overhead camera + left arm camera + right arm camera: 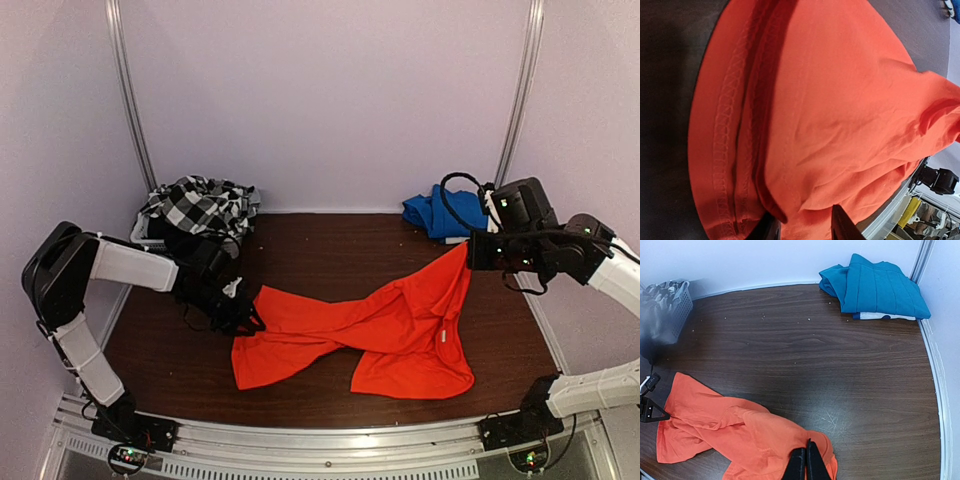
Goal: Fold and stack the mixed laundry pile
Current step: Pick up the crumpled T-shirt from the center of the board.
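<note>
- Across the brown table point(320, 240), the orange shirt point(400, 330) lies stretched between the two arms. Its long axis runs left to right, climbing slightly toward the far right corner.
- Midway along, the shirt is twisted into a narrow waist, so the left half and the right half fan out as separate flaps (not yet a flat rectangle fit for folding). The cloth is plain, bright and soft, with a stitched hem showing at the left edge.
- At the far left, a black-and-white checked garment point(200, 205) is heaped over a white slatted basket point(680, 307), well apart from the shirt. Folded blue clothes point(435, 212) sit in the far right corner.
- The right claw point(470, 255) is pinched fully closed on one end of the shirt and holds it lifted off the table, so the cloth slopes down and leftward from it.
- The left claw point(243, 312) sits low at the shirt's opposite, left end. Its fingers point(845, 225) stand partly apart with cloth bunched between them, and I cannot tell whether they grip it.
- My judgement is that the next move turns on untwisting the waist. That calls for pulling along the long axis, and each arm is nearest its own end.
</note>
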`<action>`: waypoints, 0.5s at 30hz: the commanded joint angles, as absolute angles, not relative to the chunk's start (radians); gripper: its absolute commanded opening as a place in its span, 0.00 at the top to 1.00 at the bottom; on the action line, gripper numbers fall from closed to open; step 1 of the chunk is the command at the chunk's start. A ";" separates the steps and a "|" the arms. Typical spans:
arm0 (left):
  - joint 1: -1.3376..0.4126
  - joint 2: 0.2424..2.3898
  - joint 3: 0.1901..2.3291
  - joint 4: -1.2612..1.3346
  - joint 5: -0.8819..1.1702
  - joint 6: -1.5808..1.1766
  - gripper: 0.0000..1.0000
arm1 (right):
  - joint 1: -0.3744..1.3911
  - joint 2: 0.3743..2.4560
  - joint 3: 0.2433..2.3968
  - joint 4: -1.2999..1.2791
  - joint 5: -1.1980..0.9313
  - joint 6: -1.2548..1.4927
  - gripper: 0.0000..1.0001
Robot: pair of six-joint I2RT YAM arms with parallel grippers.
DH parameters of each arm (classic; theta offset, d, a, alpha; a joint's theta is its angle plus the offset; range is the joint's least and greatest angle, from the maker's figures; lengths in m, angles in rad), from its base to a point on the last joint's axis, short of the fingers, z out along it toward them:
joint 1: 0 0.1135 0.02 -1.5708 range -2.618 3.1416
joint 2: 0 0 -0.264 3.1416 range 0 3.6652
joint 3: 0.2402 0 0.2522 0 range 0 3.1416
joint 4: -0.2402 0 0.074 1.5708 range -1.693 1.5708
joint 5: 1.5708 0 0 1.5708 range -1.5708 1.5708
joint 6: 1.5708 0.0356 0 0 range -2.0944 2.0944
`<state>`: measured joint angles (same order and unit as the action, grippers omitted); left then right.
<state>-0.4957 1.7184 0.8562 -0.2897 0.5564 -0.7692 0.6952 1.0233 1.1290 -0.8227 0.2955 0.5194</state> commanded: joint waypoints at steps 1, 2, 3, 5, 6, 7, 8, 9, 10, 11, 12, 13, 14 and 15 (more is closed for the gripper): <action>-0.483 1.722 0.890 -0.281 0.535 -0.770 0.66 | 0.686 1.005 1.120 -0.822 0.309 0.507 1.00; -0.481 1.722 0.892 -0.278 0.536 -0.769 0.68 | 0.686 1.005 1.120 -0.822 0.308 0.507 1.00; -0.478 1.720 0.893 -0.273 0.537 -0.772 0.69 | 0.686 1.005 1.120 -0.821 0.307 0.507 1.00; -0.476 1.722 0.898 -0.270 0.538 -0.775 0.71 | 0.684 1.006 1.121 -0.821 0.306 0.504 1.00; -0.476 1.726 0.903 -0.270 0.542 -0.773 0.73 | 0.683 1.006 1.121 -0.819 0.305 0.503 1.00; -0.476 1.731 0.908 -0.271 0.546 -0.772 0.75 | 0.683 1.007 1.122 -0.820 0.305 0.502 1.00; -0.476 1.736 0.913 -0.273 0.546 -0.771 0.77 | 0.682 1.008 1.123 -0.817 0.305 0.500 1.00; -0.476 1.741 0.916 -0.276 0.546 -0.771 0.80 | 0.681 1.009 1.124 -0.817 0.305 0.499 1.00; -0.476 1.742 0.918 -0.276 0.550 -0.771 0.83 | 0.680 1.010 1.126 -0.817 0.304 0.499 1.00; -0.475 1.741 0.921 -0.276 0.552 -0.771 0.87 | 0.679 1.011 1.128 -0.814 0.304 0.497 1.00; -0.475 1.737 0.925 -0.279 0.553 -0.771 0.94 | 0.679 1.012 1.130 -0.815 0.304 0.494 1.00; -0.474 1.731 0.934 -0.283 0.557 -0.769 1.00 | 0.676 1.014 1.134 -0.813 0.305 0.492 1.00; -0.474 1.720 0.946 -0.292 0.558 -0.763 1.00 | 0.672 1.014 1.140 -0.812 0.308 0.490 1.00; -0.473 1.707 0.968 -0.299 0.559 -0.756 1.00 | 0.667 1.014 1.148 -0.807 0.309 0.484 1.00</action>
